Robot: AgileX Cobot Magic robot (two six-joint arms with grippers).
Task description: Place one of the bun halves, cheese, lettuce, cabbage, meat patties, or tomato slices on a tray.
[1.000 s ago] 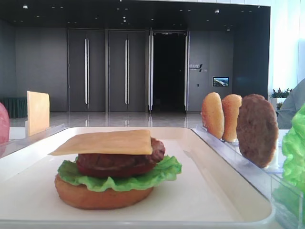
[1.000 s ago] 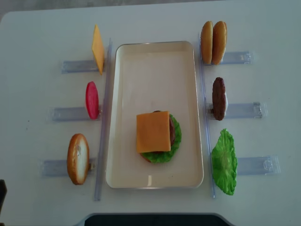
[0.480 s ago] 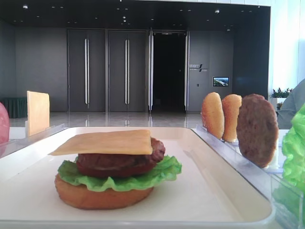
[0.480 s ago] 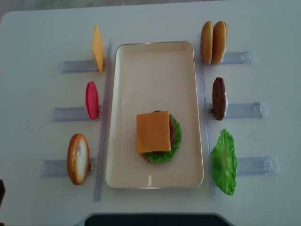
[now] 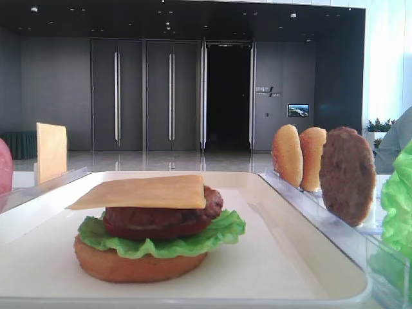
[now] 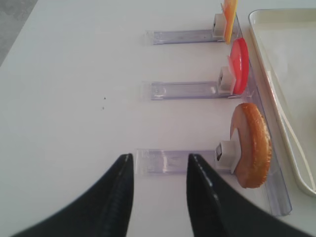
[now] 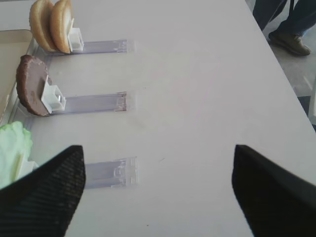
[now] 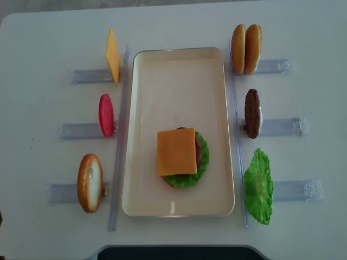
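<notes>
On the cream tray [image 8: 179, 70] stands a stack: a bun half [image 5: 135, 267], lettuce [image 5: 222, 233], a meat patty [image 5: 161, 219] and cheese [image 8: 176, 151] on top. Upright in racks to the left are a cheese slice [image 8: 112, 56], a tomato slice [image 8: 105, 115] and a bun half [image 6: 252, 145]. On the right are two bun halves [image 8: 245, 49], a patty [image 7: 30, 91] and lettuce [image 8: 258, 186]. No cabbage is in view. My left gripper [image 6: 160, 163] is open and empty, left of the bun half. My right gripper [image 7: 155, 153] is wide open over bare table.
Clear plastic racks [image 8: 81, 130] lie on the white table on both sides of the tray, with long clear rails [image 8: 119, 135] along the tray's edges. A person's legs [image 7: 291, 19] show beyond the table's far right edge.
A dark sliver at the lower left edge of the overhead view has slid almost out of frame. The food and the tray have not moved.
</notes>
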